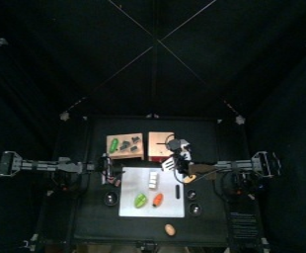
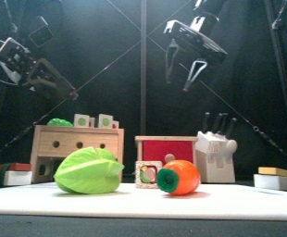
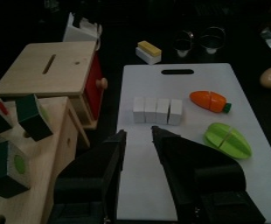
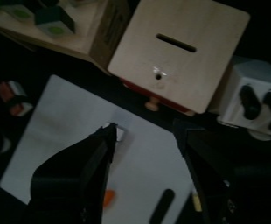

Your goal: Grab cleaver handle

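A white knife block (image 2: 214, 155) stands at the right behind the cutting board, with several black handles (image 2: 218, 123) sticking up from it. I cannot tell which one is the cleaver's. The block also shows in the right wrist view (image 4: 257, 98) beside a wooden box. My right gripper (image 2: 183, 74) is open and empty. It hangs high above the board, left of the block, and its jaws show spread in the right wrist view (image 4: 145, 133). My left gripper (image 3: 139, 136) is open and empty above the board's left edge, far from the block.
A white cutting board (image 3: 184, 175) carries a green vegetable (image 2: 88, 172), an orange one (image 2: 179, 177) and small white blocks (image 3: 159, 109). A wooden box with a red front (image 2: 166, 148) and a wooden shelf (image 2: 74, 141) stand behind. Small items lie at the table's edges.
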### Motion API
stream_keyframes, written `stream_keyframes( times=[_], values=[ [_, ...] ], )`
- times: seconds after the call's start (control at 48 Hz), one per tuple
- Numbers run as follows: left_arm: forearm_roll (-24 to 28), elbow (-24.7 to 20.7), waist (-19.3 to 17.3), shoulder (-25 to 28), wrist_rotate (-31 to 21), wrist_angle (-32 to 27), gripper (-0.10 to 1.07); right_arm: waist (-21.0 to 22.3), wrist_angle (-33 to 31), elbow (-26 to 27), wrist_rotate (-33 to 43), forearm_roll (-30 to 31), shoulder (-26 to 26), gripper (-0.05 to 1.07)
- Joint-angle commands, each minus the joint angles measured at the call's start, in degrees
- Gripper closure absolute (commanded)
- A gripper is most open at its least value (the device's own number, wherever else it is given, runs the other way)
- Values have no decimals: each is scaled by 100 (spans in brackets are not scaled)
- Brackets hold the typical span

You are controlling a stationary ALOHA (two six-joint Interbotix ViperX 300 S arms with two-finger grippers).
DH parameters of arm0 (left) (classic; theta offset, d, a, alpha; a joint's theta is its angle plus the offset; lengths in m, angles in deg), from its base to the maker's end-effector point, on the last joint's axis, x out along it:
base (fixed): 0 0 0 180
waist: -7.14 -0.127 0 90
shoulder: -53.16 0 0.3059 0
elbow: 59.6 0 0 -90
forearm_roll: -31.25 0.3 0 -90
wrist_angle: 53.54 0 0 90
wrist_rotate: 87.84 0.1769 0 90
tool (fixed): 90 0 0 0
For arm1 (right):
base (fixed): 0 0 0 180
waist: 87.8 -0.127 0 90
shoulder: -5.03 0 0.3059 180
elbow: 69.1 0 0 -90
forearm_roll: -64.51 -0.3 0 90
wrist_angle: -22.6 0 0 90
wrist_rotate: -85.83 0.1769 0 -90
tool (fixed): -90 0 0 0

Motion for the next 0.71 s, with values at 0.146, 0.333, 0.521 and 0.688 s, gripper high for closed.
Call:
stream_keyframes(
  times=[0.146,0.333,0.521,0.688],
  values=[
    [-9,-53,0,-9,0,9,24,536,-62,-176,-185,-105,-255,15],
    [-9,-35,0,-9,0,9,24,914,-44,-598,-176,-132,-325,15],
    [-9,-26,-9,-9,0,9,24,1090,123,-765,-167,-158,-290,15],
    [-9,-26,-9,-9,0,9,24,1204,466,-835,-158,-185,-264,16]
  ],
)
